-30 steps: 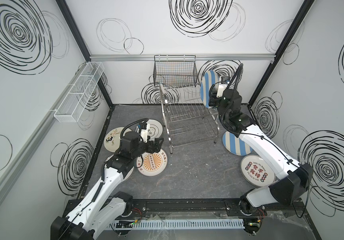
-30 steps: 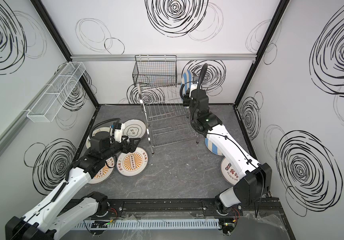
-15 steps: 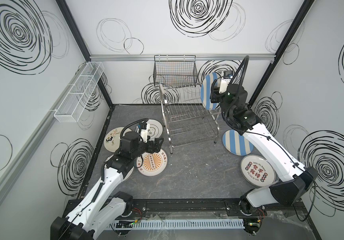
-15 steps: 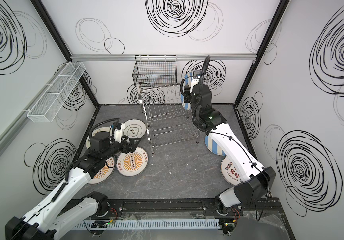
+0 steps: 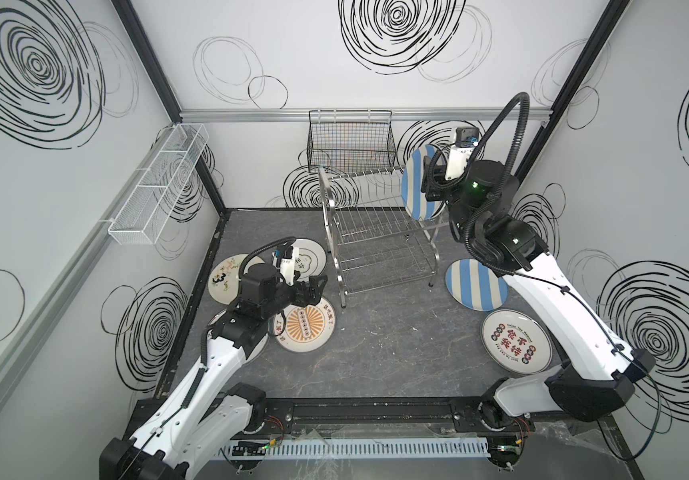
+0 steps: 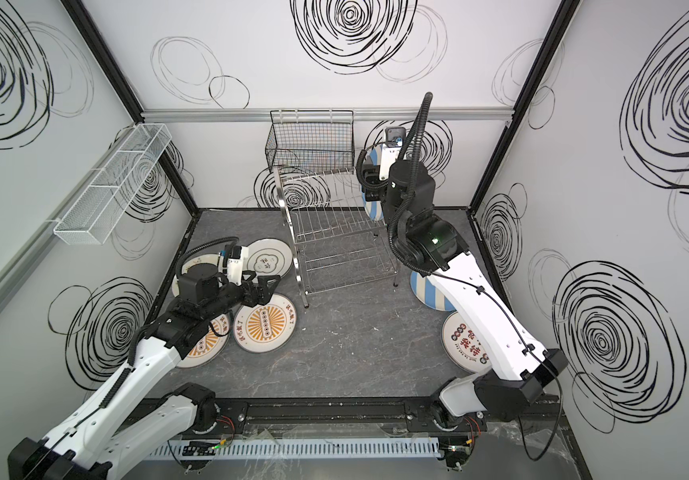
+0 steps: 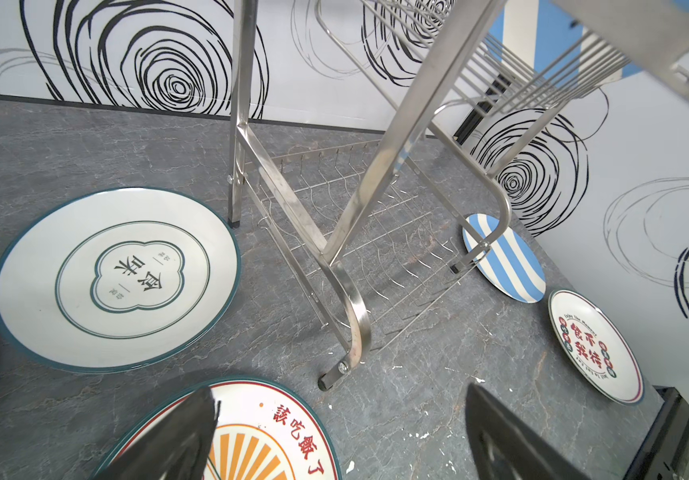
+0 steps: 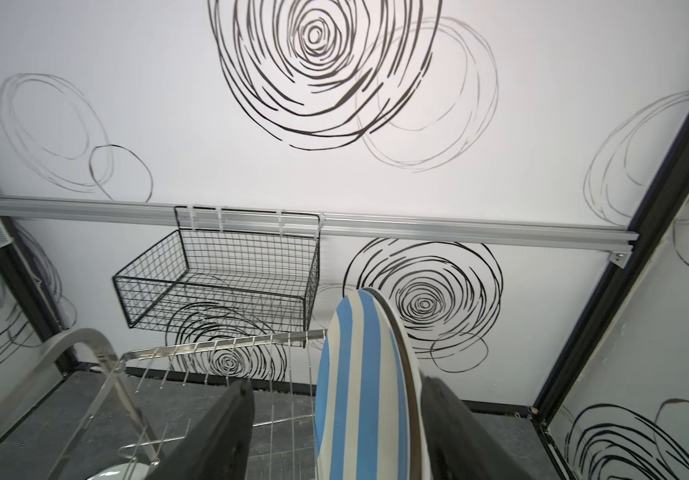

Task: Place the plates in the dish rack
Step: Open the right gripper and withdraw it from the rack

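A blue-and-white striped plate stands on edge at the right end of the steel dish rack's upper tier. My right gripper is open and straddles its rim, with a clear gap on the striped side. Several plates lie flat on the floor: another striped one, a cream one with red characters, an orange sunburst one and a green-rimmed one. My left gripper hangs open and empty over the sunburst plate's edge, near the rack's foot.
A black wire basket hangs on the back wall just behind the rack. A white mesh basket is fixed to the left wall. A cream plate marked 3 and a second sunburst plate lie by my left arm.
My right gripper's jaws have spread apart from the striped plate and the wrist has lifted, leaving the plate standing in the rack. The left arm has not moved.
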